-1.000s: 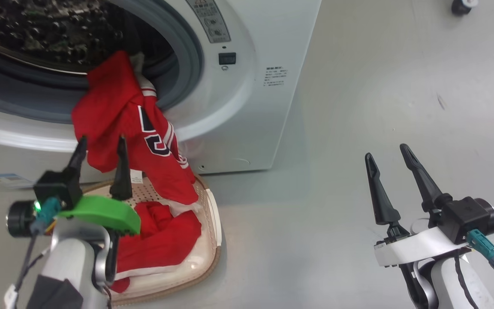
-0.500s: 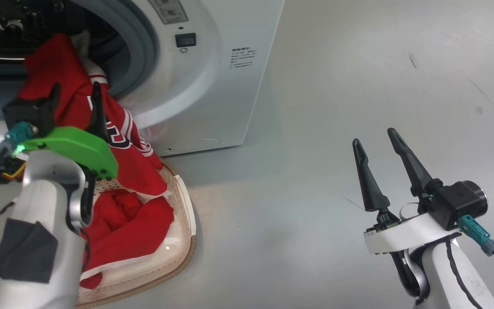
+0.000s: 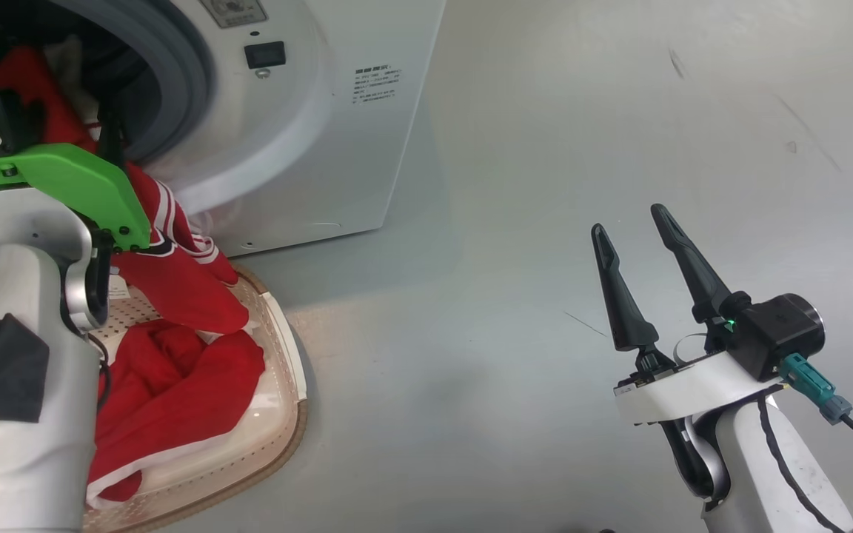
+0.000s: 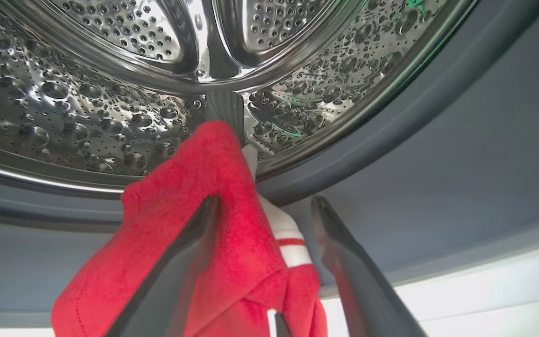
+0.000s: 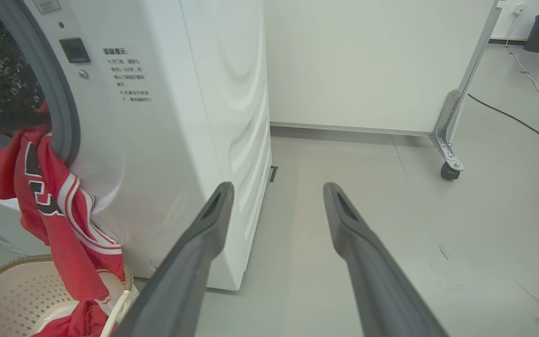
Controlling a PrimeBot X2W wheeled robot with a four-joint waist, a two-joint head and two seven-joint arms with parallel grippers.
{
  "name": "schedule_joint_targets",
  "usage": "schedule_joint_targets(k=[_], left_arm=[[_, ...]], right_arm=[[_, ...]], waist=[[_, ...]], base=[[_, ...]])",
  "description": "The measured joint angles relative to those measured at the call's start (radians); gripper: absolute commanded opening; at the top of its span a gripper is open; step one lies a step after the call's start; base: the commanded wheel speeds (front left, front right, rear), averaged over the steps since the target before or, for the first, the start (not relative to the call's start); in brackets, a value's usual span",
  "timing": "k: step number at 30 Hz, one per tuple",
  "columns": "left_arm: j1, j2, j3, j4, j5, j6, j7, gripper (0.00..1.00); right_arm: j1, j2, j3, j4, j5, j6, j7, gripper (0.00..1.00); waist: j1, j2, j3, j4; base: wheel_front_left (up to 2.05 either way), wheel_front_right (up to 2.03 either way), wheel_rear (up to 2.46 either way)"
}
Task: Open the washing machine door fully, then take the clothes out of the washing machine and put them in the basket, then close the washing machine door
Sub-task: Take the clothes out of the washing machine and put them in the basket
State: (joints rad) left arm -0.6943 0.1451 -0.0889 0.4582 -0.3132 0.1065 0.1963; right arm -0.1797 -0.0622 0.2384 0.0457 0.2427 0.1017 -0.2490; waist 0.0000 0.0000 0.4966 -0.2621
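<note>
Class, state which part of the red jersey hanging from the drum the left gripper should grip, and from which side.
Probably the bunched top fold of the jersey, draped over the door seal. Approach from the front: that fold lies between the fingers of the open left gripper.

A: Where is the left gripper (image 4: 265,202)?
B: Upper left of the head view, jaws wide apart, above a pale forearm (image 3: 19,444) with a green wrist plate (image 3: 64,178).
A: And the right gripper (image 3: 628,220)?
B: Lower right, fingers spread and pointing up.
</note>
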Motion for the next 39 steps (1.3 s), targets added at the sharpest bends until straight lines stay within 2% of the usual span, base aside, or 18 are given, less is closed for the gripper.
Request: schedule_joint_targets(k=[15, 16, 17, 18, 28, 39], left_arm=[[-0.082, 0.023, 0.011, 0.148, 0.029, 0.002, 0.08, 1.0], [-0.086, 0.023, 0.014, 0.154, 0.029, 0.002, 0.085, 0.89], [-0.089, 0.023, 0.016, 0.159, 0.029, 0.003, 0.086, 0.33], [-0.091, 0.023, 0.018, 0.164, 0.029, 0.003, 0.089, 0.0], [-0.101, 0.012, 0.02, 0.211, 0.029, 0.003, 0.054, 0.0], [-0.099, -0.029, 0.032, 0.195, 0.022, 0.001, -0.118, 0.0]], right_arm=[[-0.025, 0.005, 0.0, 0.014, 0.01, 0.002, -0.003, 1.0], [-0.026, 0.005, 0.0, 0.014, 0.01, 0.002, -0.003, 1.0], [-0.028, 0.005, 0.0, 0.014, 0.01, 0.002, -0.003, 1.0], [-0.03, 0.005, -0.001, 0.014, 0.01, 0.002, -0.003, 1.0], [-0.039, 0.006, -0.02, 0.016, 0.01, 0.001, -0.003, 1.0], [-0.039, 0.006, -0.045, 0.028, 0.002, 0.001, -0.003, 1.0]], waist=[[0.0, 0.0, 0.027, -0.021], [0.0, 0.0, 0.027, -0.021], [0.0, 0.0, 0.028, -0.022], [0.0, 0.0, 0.028, -0.022], [0.0, 0.0, 0.02, -0.011], [0.0, 0.0, -0.029, 0.022]], base=[[0.0, 0.0, 0.0], [0.0, 0.0, 0.0], [0.0, 0.0, 0.0], [0.0, 0.0, 0.0], [0.0, 0.0, 0.0], [0.0, 0.0, 0.0]])
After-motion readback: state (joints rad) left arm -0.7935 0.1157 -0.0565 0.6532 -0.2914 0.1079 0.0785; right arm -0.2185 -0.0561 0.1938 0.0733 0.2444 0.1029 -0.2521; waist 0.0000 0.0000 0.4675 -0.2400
